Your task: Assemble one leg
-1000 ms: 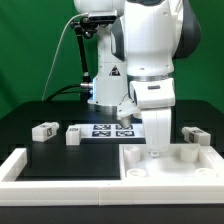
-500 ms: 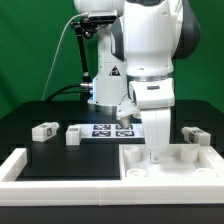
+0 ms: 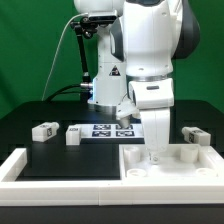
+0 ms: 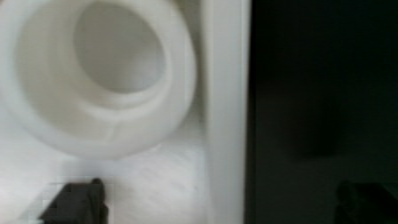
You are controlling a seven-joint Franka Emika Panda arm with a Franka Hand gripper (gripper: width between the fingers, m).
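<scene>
White leg near the spread jaws, toward the exterior view's right

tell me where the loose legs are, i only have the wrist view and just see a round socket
Observer: Two lie at the exterior view's left: the far-left leg and the inner leg, which is beside the marker board.
Operator: any on the other side
Observer: Yes, the third leg lies at the exterior view's right, behind the panel.
Operator: where's my gripper then
Observer: The gripper hangs low over the panel.
</scene>
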